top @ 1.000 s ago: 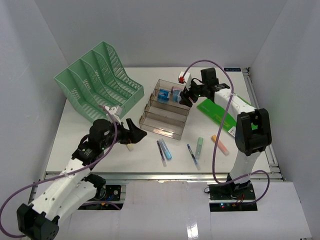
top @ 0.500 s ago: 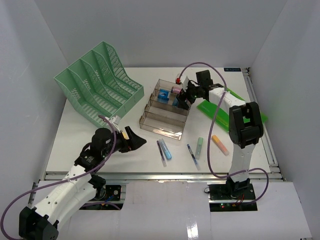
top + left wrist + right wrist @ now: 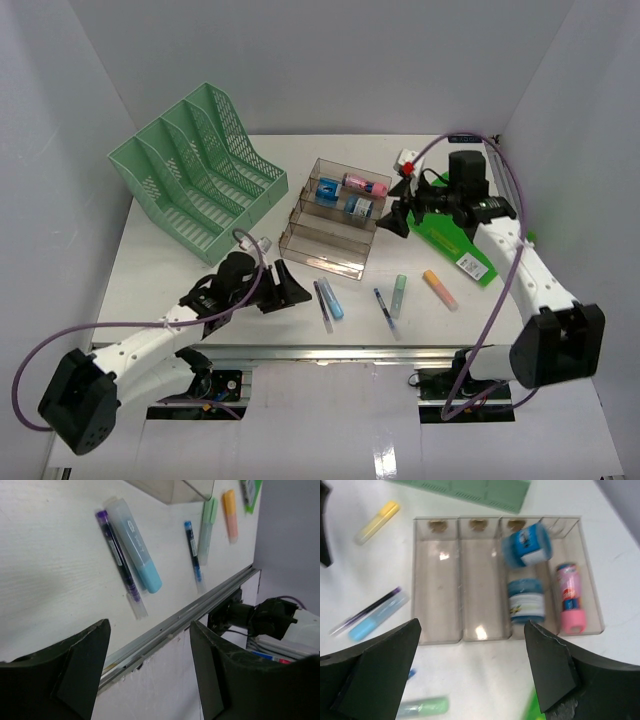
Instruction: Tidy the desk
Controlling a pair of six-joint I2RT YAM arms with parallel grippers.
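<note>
The white desk (image 3: 200, 290) has a silver front rail (image 3: 190, 612). My left gripper (image 3: 285, 290) is open and empty, low over the desk left of a purple pen (image 3: 117, 555) and a light blue highlighter (image 3: 135, 545). My right gripper (image 3: 398, 215) is open and empty, just right of the smoky tiered tray (image 3: 325, 240). The tray's back compartment holds a pink glue stick (image 3: 569, 600); the next one forward holds a blue tape roll (image 3: 527, 545) and a blue jar (image 3: 526, 600). A blue pen (image 3: 385, 312), a green highlighter (image 3: 399, 295) and an orange highlighter (image 3: 439, 288) lie near the front.
A mint-green mesh file rack (image 3: 195, 170) stands at the back left. A green notebook (image 3: 455, 240) lies under the right arm. A yellow highlighter (image 3: 377, 522) lies left of the tray, hidden by my left arm in the top view.
My right gripper has let go of the blue jar in the tray's second compartment from the back and drawn back to the right. My left gripper has moved right, toward the pens.
</note>
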